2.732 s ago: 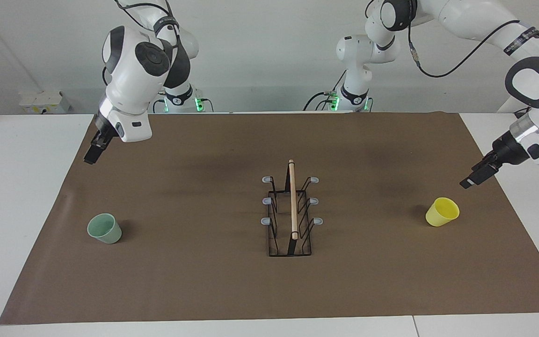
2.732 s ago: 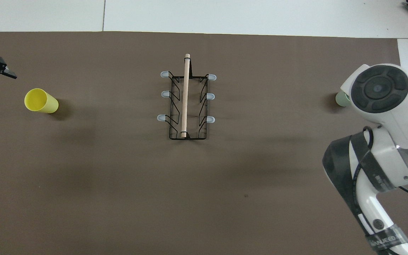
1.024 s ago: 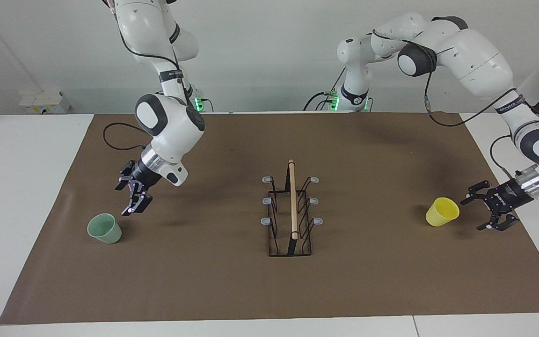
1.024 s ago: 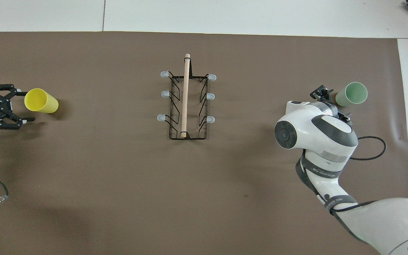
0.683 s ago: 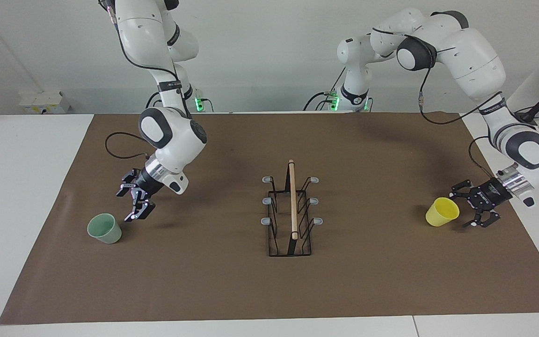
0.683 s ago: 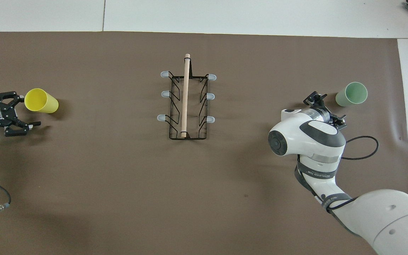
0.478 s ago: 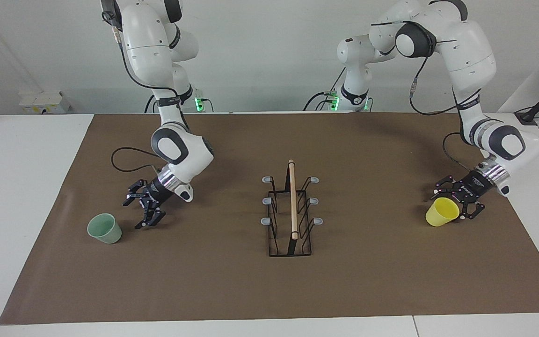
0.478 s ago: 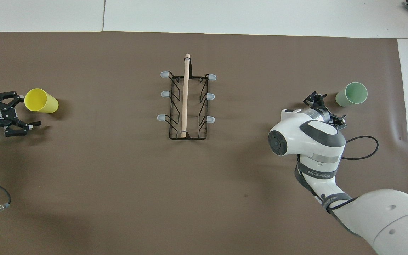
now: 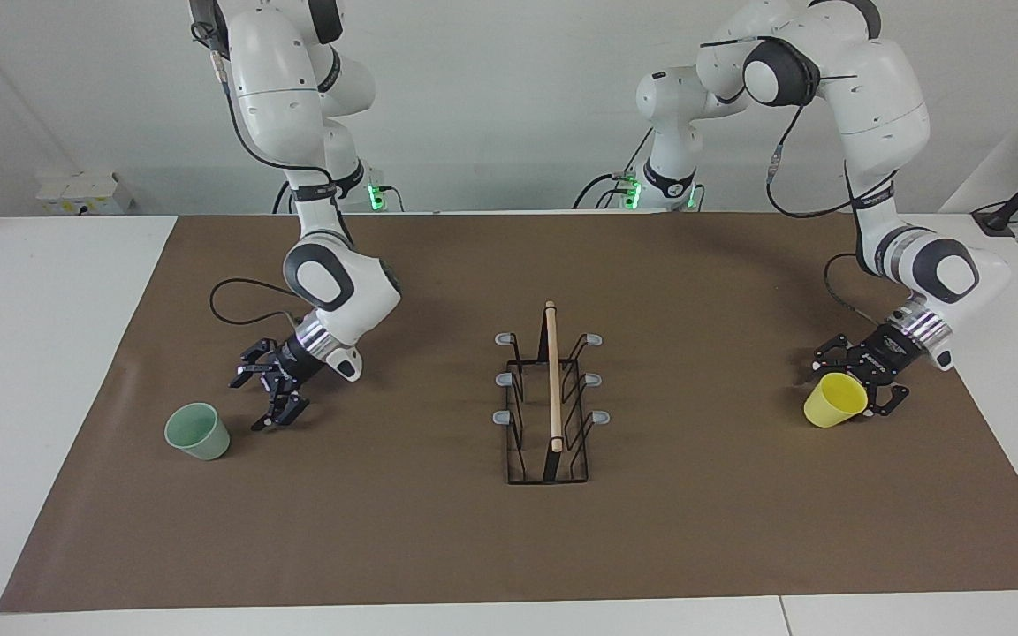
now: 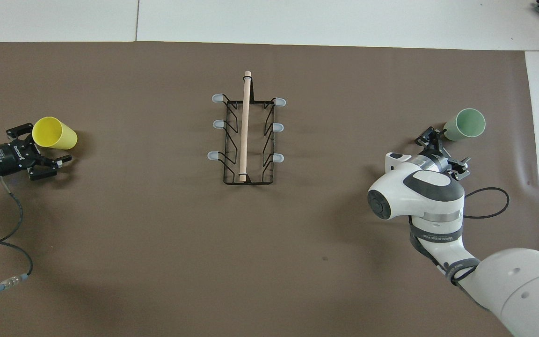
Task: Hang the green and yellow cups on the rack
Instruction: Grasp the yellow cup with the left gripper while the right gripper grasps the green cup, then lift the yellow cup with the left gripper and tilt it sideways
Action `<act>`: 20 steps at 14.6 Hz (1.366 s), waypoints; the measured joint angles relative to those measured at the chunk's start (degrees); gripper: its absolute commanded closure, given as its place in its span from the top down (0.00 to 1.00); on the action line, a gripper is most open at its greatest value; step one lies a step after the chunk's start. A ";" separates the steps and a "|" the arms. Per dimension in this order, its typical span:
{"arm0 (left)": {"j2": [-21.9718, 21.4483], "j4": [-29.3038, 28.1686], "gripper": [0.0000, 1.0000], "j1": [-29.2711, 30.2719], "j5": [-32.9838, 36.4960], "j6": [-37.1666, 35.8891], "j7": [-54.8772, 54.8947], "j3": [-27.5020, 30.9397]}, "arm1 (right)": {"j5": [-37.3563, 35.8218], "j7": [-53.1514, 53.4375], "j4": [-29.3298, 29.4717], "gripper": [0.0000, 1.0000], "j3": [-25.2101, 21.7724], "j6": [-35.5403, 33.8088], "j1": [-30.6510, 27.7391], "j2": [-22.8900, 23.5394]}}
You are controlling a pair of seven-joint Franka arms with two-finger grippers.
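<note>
The left gripper (image 9: 858, 382) hangs low at the left arm's end of the table with its fingers spread wide, one to each side of the yellow cup (image 9: 835, 399), holding nothing; whether a fingertip touches the cup's wall cannot be told. The right gripper (image 9: 263, 396) is low over the mat at the right arm's end, its fingers also spread wide and empty, just beside the green cup (image 9: 197, 430) and apart from it. Both work over a brown mat (image 9: 438, 539) that covers most of a white table (image 9: 23, 371), with a plain pale wall (image 9: 491, 97) past the arm bases and a white box (image 9: 83, 192) at the table's edge by the wall. There are two arms, two cups and one rack (image 9: 549, 402), which has six grey-tipped prongs, three on each side of its light wooden top bar, and none carries a cup. The rack stands in the middle of the mat, well apart from both cups. Each cup stands upright on the mat with its mouth up, the yellow one toward the left arm's end and the green one toward the right arm's end.
</note>
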 measured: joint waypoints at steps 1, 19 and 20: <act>-0.19 -0.20 1.00 -0.06 -0.41 0.00 0.06 -0.05 | -1.12 1.26 -0.18 1.00 0.00 0.10 -0.74 0.00; -1.45 0.24 0.00 -2.30 -2.93 0.76 8.92 -0.22 | -16.90 10.41 -1.39 1.00 0.15 2.94 -3.24 0.00; -1.70 0.98 0.00 -2.31 -2.93 1.65 8.98 -0.23 | -17.70 11.07 -1.40 1.00 0.14 3.09 -3.65 0.00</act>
